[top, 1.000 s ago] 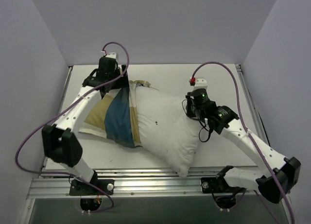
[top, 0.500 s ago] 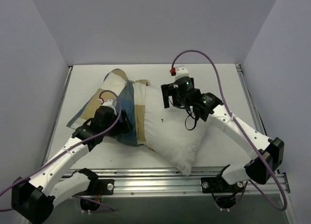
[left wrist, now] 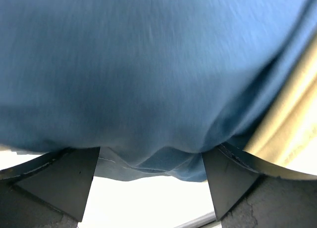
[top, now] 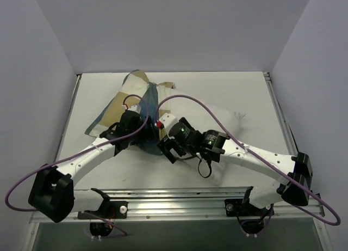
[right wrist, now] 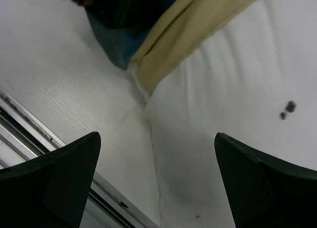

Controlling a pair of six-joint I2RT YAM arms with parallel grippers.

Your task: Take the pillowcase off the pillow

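The pillowcase, in blue, tan and cream blocks, lies bunched at the back left and still covers the left end of the white pillow. My left gripper is open at the case's near blue edge. In the left wrist view blue cloth fills the frame, and its hem hangs between the wide-apart fingertips of the left gripper. My right gripper is open over the pillow's near left edge. In the right wrist view the right gripper straddles the pillow seam, below the case's tan strip.
An aluminium rail runs along the table's near edge and also shows in the right wrist view as the rail. White walls close in the left, back and right sides. Purple cables loop over both arms. Two dark specks mark the pillow.
My right gripper opened and swept left across the pillow to its near left edge. My left arm came forward from the back corner to the blue cloth. The case bunched towards the back left.
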